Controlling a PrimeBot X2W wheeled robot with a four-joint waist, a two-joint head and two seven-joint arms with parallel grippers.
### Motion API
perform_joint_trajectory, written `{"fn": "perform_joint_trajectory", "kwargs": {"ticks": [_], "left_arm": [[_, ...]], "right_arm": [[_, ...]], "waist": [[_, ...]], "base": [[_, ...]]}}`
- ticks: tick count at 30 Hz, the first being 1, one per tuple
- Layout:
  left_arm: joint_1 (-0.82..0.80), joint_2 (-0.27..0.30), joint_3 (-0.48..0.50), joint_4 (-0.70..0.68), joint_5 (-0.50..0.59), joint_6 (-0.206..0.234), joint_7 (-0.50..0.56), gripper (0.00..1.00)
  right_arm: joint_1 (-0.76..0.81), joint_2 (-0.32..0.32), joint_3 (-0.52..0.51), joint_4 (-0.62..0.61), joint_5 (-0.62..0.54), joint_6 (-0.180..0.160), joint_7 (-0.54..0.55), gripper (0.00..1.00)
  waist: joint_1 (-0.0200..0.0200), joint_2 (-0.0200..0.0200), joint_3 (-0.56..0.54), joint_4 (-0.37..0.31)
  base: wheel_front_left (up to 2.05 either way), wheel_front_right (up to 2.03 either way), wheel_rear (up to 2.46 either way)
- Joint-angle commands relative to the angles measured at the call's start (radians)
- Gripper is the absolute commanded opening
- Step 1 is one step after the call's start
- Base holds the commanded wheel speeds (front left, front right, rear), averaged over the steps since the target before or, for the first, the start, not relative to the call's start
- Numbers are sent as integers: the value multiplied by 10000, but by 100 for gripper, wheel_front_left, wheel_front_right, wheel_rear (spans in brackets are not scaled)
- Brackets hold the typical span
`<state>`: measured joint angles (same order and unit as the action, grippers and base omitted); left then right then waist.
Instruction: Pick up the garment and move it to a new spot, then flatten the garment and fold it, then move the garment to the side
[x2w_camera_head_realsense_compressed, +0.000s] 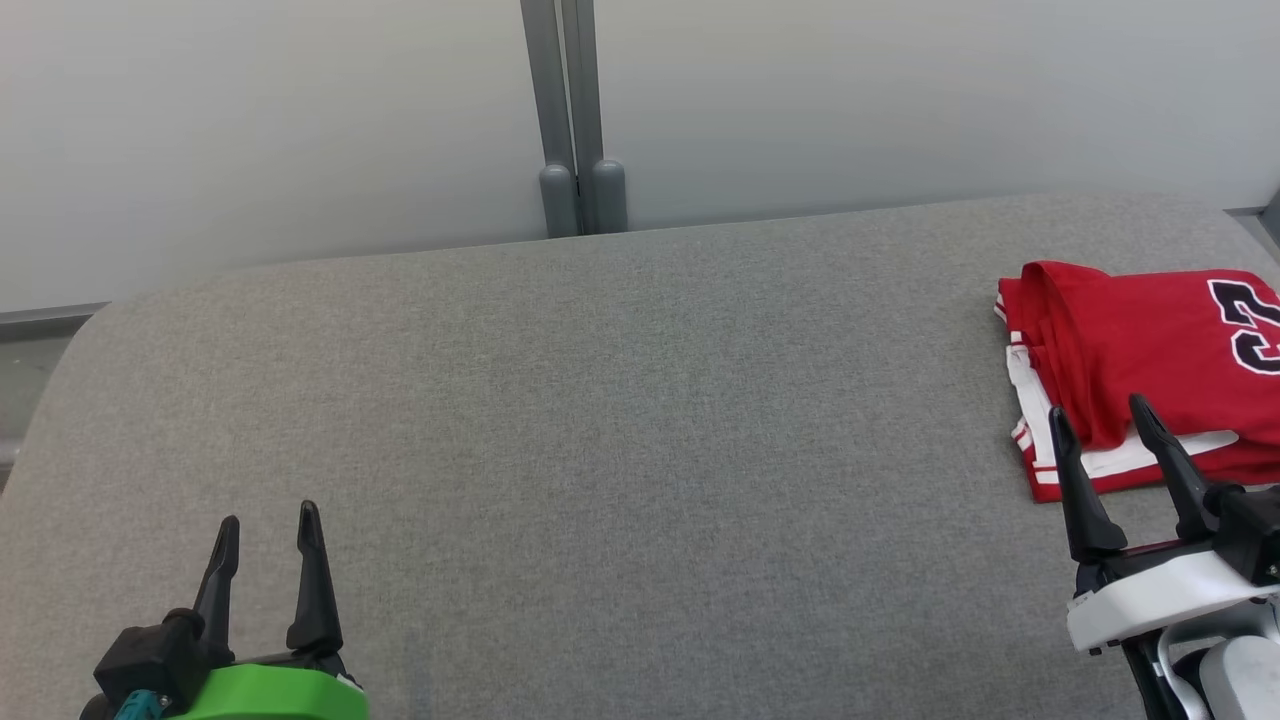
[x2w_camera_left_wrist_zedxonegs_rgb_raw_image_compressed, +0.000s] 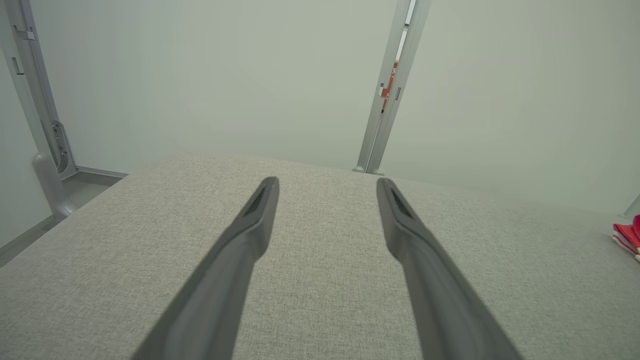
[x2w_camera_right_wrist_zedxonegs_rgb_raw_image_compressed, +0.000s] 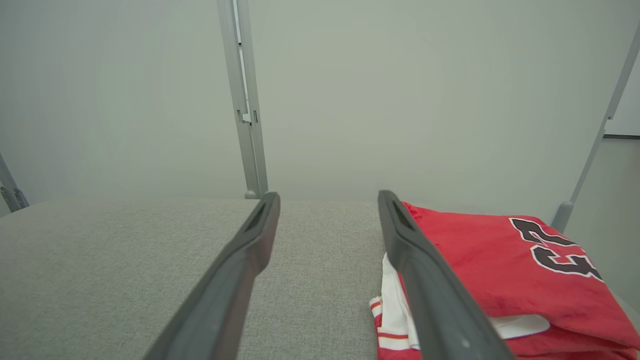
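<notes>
The garment (x2w_camera_head_realsense_compressed: 1150, 360) is a red jersey with white trim and dark numerals, folded into a compact stack at the far right of the grey padded table (x2w_camera_head_realsense_compressed: 600, 420). It also appears at lower right in the right wrist view as the garment (x2w_camera_right_wrist_zedxonegs_rgb_raw_image_compressed: 490, 265), and a sliver of the garment (x2w_camera_left_wrist_zedxonegs_rgb_raw_image_compressed: 629, 237) peeks in at the left wrist view's right edge. My right gripper (x2w_camera_head_realsense_compressed: 1100, 420) is open just in front of the stack, its fingers over the near edge. My left gripper (x2w_camera_head_realsense_compressed: 268, 520) is open at lower left, far from the jersey, with nothing between its fingers.
A pale partition wall stands behind the table, with a grey metal post (x2w_camera_head_realsense_compressed: 575, 120) at its middle. The table's rounded far-left corner (x2w_camera_head_realsense_compressed: 90, 330) drops off to the floor.
</notes>
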<state>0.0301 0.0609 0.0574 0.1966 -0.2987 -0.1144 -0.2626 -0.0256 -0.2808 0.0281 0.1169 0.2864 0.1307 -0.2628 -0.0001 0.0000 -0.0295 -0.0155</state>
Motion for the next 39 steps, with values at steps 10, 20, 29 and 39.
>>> {"fn": "perform_joint_trajectory", "kwargs": {"ticks": [10,20,29,39], "left_arm": [[66,-56,-50,143,191,-92,-24,100],[-148,-116,52,483,-1077,-84,438,0],[-291,-112,91,439,-2598,-95,830,0],[-458,-108,151,426,-4072,-106,1229,0]], "right_arm": [[-99,-65,129,99,22,2,-22,100],[33,336,54,397,1194,0,331,0],[-95,572,-129,503,2711,0,757,0],[-216,807,-310,607,4193,0,1175,0]], "waist": [[1,0,2,-8],[1,0,17,-2],[1,0,41,9],[1,0,66,22]], "base": [[0,0,0],[0,0,0],[0,0,0],[0,0,0]]}}
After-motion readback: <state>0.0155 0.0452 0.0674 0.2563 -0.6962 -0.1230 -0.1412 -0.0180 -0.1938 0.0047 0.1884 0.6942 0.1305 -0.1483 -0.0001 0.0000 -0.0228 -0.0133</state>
